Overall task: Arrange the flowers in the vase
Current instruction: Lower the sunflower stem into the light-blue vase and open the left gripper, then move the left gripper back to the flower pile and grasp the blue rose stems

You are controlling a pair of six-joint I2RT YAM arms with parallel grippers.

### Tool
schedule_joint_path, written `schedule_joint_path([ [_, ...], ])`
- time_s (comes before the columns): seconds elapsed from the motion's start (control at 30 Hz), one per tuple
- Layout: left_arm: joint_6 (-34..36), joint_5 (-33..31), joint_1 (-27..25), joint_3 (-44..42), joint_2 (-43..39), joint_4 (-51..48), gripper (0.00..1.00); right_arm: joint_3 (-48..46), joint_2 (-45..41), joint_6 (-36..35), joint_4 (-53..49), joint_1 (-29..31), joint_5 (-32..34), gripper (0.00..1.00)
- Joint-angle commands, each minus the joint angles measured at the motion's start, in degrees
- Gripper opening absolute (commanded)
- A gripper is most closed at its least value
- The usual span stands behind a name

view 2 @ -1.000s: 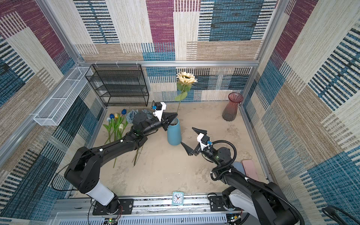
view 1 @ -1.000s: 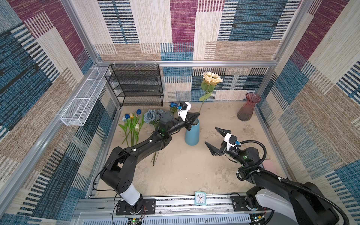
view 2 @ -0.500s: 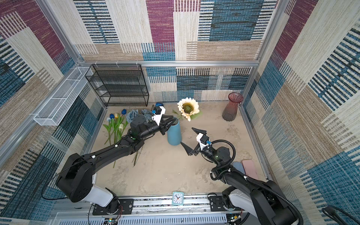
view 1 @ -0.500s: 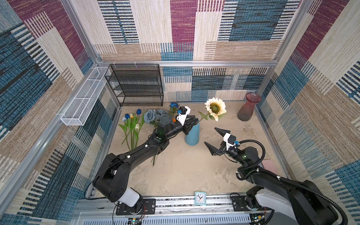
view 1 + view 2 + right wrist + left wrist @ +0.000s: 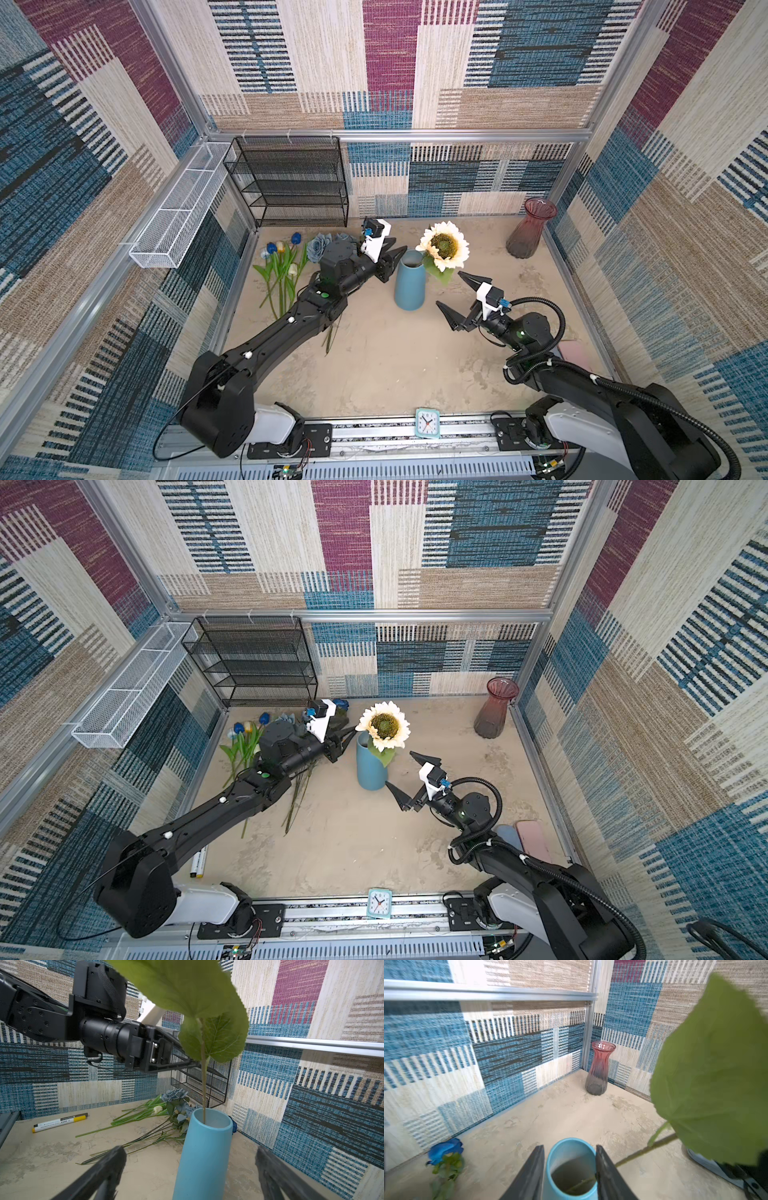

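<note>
Left wrist view: the left claw [image 5: 569, 1147] is seen with its two fingers apart, one on each side of the mouth of the blue vase [image 5: 550, 1159], and nothing is clamped between them. A green stem [image 5: 643, 1151] is seen rising out of that mouth and passing close by one finger; whether it touches the finger cannot be told. A large leaf [image 5: 716, 1074] is seen at one side of that picture. In both top views the sunflower [image 5: 444, 246] is shown standing in the blue vase, its cream head tilted over the rim on the side away from the left claw. The right claw [image 5: 448, 288] is held wide apart and empty, near the vase but clear of it. In the right wrist view its fingers [image 5: 108, 1167] are seen on either side of the vase body. Other flowers are found lying on the tabletop beside the left arm: tulips [image 5: 282, 266] with blue, white and yellow heads, and dusty-blue roses [image 5: 319, 246]. A deep-blue rose [image 5: 446, 1148] is seen lying near the back wall. A red glass vase [image 5: 530, 230] is placed upright in the far right corner, well apart from the blue one. A black wire shelf [image 5: 291, 178] is set against the back wall, a marker [image 5: 60, 1122] is seen on the tabletop, and a small clock [image 5: 427, 422] is stood at the front edge.
</note>
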Motion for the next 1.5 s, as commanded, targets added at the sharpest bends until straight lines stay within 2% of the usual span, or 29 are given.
schedule_joint_path([
  [0.0,0.0,-7.2,2.7,-1.0,-5.4,-7.5,0.50,0.1,-0.3,1.1,1.6,0.1,0.2,1.00],
  [0.07,-0.7,-10.3,5.4,-1.7,-8.1,-12.1,0.52,0.1,-0.4,1.2,1.8,0.1,-0.1,1.00],
  [0.13,-2.3,-15.1,8.3,-2.0,-9.9,-17.7,0.62,-0.2,-0.5,1.4,2.2,0.1,-0.1,1.00],
  [0.2,-5.6,-19.9,12.2,-1.1,-9.7,-25.9,0.64,-0.5,-0.6,1.6,2.6,0.1,-0.3,1.00],
  [0.3,-10.2,-22.2,17.6,-0.3,-7.0,-35.6,0.64,-0.8,-0.4,2.0,3.3,0.1,-0.5,0.99],
  [0.4,-11.6,-21.5,20.7,0.8,-1.8,-41.1,0.63,-0.9,0.3,2.5,4.2,0.1,-0.9,0.99],
  [0.67,-7.3,-17.8,20.4,11.1,16.8,-50.3,0.63,-1.3,0.2,2.3,4.1,0.1,-0.6,0.99],
  [0.8,-7.1,-16.1,20.1,13.7,22.1,-50.9,0.57,-1.4,-0.2,2.1,3.7,0.1,-0.4,0.99],
  [0.97,-7.0,-15.6,19.9,15.3,25.7,-51.8,0.51,-1.7,-0.2,1.9,4.0,0.1,0.0,0.99],
  [1.3,-7.8,-14.3,19.8,15.4,29.2,-52.2,0.49,-1.8,0.3,1.7,4.0,0.1,0.2,0.99],
  [1.47,-7.8,-15.0,19.6,15.0,29.4,-52.0,0.45,-1.7,0.5,1.8,4.0,0.2,0.2,0.99],
])
